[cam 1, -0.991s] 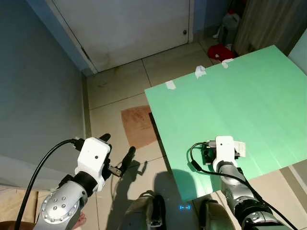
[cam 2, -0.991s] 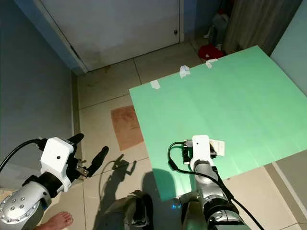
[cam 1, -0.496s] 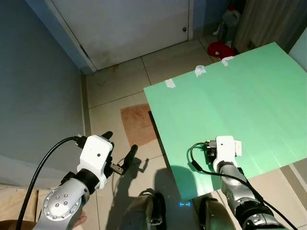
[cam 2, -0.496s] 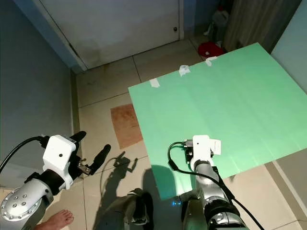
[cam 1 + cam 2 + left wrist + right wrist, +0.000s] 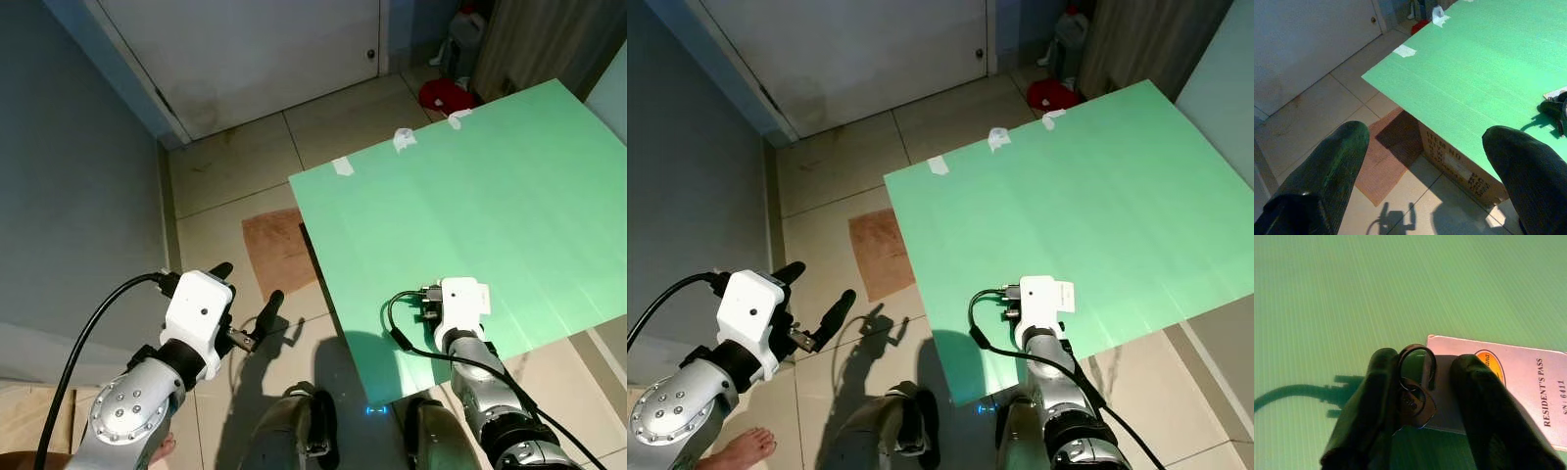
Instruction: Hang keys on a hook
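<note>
The flat green corrugated-board desk (image 5: 470,206) is carrying the work. Upon it, the white resident's pass card (image 5: 1508,382) is lying beneath the right pincer (image 5: 1425,396), whose fingers are spread, straddling the dark metal key ring with its key (image 5: 1415,387) without yet gripping. Judgement: close squarely on the ring, not the card. The left pincer (image 5: 1425,161) is hanging spread over the floor, idle.

Keys (image 5: 1415,399) and card (image 5: 1508,387) on board (image 5: 470,196); door (image 5: 255,49) behind, mat (image 5: 279,250) left.
</note>
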Available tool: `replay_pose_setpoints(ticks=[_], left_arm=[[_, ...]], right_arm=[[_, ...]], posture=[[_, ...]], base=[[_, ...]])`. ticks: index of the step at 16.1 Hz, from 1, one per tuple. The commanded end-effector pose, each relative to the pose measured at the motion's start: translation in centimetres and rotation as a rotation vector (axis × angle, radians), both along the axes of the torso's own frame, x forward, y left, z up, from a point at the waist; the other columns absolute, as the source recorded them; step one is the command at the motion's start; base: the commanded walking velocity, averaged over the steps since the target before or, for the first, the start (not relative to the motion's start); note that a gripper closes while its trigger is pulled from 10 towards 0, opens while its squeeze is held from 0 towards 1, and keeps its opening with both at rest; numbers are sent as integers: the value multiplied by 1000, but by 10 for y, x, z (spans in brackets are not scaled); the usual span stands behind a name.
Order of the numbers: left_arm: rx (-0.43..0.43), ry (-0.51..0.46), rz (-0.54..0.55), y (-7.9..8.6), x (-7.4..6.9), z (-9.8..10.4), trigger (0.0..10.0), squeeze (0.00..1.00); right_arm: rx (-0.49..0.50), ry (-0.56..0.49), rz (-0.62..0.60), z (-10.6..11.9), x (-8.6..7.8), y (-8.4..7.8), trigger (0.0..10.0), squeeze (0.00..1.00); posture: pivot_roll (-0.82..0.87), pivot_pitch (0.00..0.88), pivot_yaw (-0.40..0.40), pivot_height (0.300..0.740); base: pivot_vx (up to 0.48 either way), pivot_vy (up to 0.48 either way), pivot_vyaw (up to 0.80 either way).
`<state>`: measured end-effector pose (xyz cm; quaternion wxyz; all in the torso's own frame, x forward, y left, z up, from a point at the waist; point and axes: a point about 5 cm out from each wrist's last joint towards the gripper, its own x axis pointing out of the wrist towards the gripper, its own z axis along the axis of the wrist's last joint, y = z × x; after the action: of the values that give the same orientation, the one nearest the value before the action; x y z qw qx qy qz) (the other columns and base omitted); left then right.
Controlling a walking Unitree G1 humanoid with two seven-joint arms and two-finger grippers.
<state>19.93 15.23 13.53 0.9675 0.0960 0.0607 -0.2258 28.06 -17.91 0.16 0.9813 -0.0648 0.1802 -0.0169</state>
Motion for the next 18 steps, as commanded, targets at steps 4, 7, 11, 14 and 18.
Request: replay_pose_setpoints(ticks=[4,7,11,14,18], left_arm=[[11,26,13,1,-2,-8,10000,0],[9,22,15,0,-2,-9,10000,0],[5,20,18,-2,-1,-10,10000,0],[3,16,17,-4,0,-11,10000,0],[-4,6,14,-8,6,-13,10000,0]], right_arm=[[19,66,1,-13,-13,-1,0,0],[17,64,4,-12,-12,-3,0,0],[13,53,8,-8,-9,-7,0,0],[13,36,26,-2,-5,-6,0,0],[57,-83,62,29,14,2,0,0]], posture=[[87,270,187,720],[81,259,175,720],[72,246,160,720],[61,238,150,720],[23,231,143,720]], base=[[0,0,0],[0,0,0],[0,0,0],[0,0,0],[0,0,0]])
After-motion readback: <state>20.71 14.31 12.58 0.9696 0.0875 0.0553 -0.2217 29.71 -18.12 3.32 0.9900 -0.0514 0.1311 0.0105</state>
